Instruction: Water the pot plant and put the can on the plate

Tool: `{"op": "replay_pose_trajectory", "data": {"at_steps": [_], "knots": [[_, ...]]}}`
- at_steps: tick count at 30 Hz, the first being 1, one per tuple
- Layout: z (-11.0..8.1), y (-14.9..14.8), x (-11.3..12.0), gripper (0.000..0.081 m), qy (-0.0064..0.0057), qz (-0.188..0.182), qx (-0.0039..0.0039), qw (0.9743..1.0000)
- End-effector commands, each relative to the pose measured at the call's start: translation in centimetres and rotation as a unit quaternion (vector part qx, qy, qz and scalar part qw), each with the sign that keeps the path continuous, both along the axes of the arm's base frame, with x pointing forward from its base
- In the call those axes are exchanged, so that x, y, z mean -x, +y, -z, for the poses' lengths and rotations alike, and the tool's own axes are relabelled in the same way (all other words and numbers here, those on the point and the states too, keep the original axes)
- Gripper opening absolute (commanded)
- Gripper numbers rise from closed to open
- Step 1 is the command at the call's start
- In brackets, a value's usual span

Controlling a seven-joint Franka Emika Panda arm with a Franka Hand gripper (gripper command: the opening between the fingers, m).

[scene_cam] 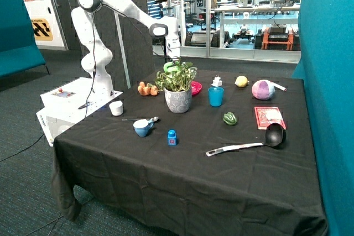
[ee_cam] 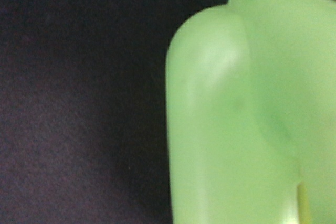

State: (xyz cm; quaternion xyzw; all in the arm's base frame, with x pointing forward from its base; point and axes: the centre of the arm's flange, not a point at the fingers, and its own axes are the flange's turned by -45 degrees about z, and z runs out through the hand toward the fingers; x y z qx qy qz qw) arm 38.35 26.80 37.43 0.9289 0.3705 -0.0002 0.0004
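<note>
The pot plant (scene_cam: 177,79) stands in its grey patterned pot (scene_cam: 178,100) near the middle of the black-clothed table. My gripper (scene_cam: 172,62) hangs just behind the top of the leaves, shut on the light-green can (scene_cam: 169,67), which it holds in the air at leaf height. In the wrist view the can (ee_cam: 247,114) fills most of the picture over the dark cloth, and the fingers are hidden. The magenta plate (scene_cam: 196,87) lies on the table right beside the pot, partly hidden by leaves.
Near the pot are a teal cup (scene_cam: 215,96), a blue cup with a spoon (scene_cam: 142,127), a white cup (scene_cam: 116,108), carrots (scene_cam: 147,89), a blue block (scene_cam: 172,137), a small striped watermelon, a red packet (scene_cam: 269,117) and a black ladle (scene_cam: 249,143).
</note>
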Motion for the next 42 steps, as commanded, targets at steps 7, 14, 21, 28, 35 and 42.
{"op": "replay_pose_trajectory", "data": {"at_steps": [7,14,21,28,35,42], "knots": [[0.5,0.2,-0.1,0.0113,-0.0001,-0.002,-0.00043,1.0],[0.5,0.4,-0.1,0.0001,-0.0001,-0.002,-0.00043,1.0],[0.3,0.5,-0.2,0.0,-0.0001,0.001,-0.00043,1.0],[-2.5,-0.3,-1.4,0.0,-0.0001,0.014,-0.00043,0.9999],[-4.7,-1.5,-2.4,0.0,-0.0001,0.025,-0.00043,0.9997],[-6.8,-3.9,-3.1,0.0,-0.0001,0.044,-0.00043,0.999]]}}
